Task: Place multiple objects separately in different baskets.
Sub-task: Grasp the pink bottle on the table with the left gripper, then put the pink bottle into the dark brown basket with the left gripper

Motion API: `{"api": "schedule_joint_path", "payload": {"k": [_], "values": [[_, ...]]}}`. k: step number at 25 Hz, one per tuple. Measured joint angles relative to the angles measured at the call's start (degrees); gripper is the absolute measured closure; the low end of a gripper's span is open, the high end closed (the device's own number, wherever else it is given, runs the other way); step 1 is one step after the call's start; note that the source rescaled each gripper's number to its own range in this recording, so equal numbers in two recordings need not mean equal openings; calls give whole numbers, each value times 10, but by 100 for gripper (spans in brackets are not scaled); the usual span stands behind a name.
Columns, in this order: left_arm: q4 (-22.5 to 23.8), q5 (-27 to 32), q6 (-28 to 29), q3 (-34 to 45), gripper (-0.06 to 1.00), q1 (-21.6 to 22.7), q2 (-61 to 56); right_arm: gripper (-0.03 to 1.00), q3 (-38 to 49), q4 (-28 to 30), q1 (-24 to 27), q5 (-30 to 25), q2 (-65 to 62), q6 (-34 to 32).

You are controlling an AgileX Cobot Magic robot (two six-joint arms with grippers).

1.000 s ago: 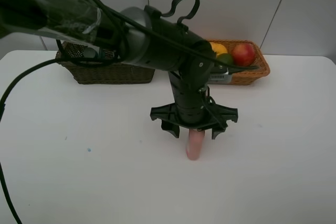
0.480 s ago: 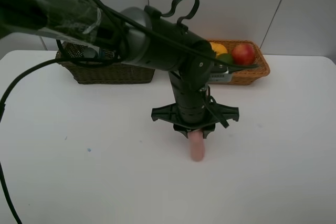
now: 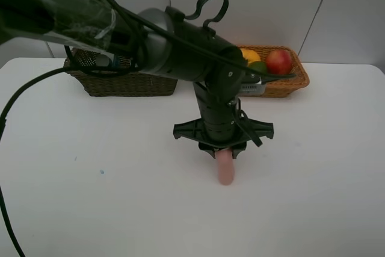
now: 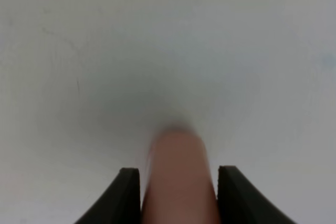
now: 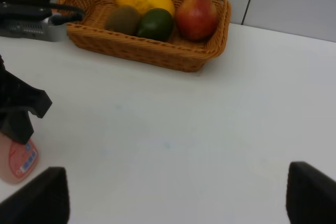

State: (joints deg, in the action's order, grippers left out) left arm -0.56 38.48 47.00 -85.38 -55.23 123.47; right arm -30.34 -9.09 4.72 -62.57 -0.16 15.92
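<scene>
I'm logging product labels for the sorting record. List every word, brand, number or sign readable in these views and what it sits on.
No text can be read in any view.
pink spray bottle: a red-and-blue label shows in the right wrist view, but its print is too small and blurred to read.
orange-tan basket, the fruit in it, dark olive-green basket, table: no lettering or signs visible.

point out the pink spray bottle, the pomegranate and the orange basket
pink spray bottle (image 3: pixel 225 171): exterior high view, on its bare body below the pincer.
pomegranate (image 5: pixel 197 18): right wrist view, on its red side.
orange basket (image 5: pixel 157 55): right wrist view, on its near woven wall.
</scene>
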Motion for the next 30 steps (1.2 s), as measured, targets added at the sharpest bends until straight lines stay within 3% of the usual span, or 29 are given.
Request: {"api": "schedule_joint_path", "payload": {"k": [13, 20, 30], "values": [[-4, 2, -1, 0, 67, 0, -13, -3, 0, 0, 0, 0, 0, 0], [25, 2, -1, 0, 67, 3, -54, -3, 0, 0, 0, 0, 0, 0], [69, -9, -1, 0, 67, 80, -111, -3, 0, 0, 0, 0, 0, 0]]}}
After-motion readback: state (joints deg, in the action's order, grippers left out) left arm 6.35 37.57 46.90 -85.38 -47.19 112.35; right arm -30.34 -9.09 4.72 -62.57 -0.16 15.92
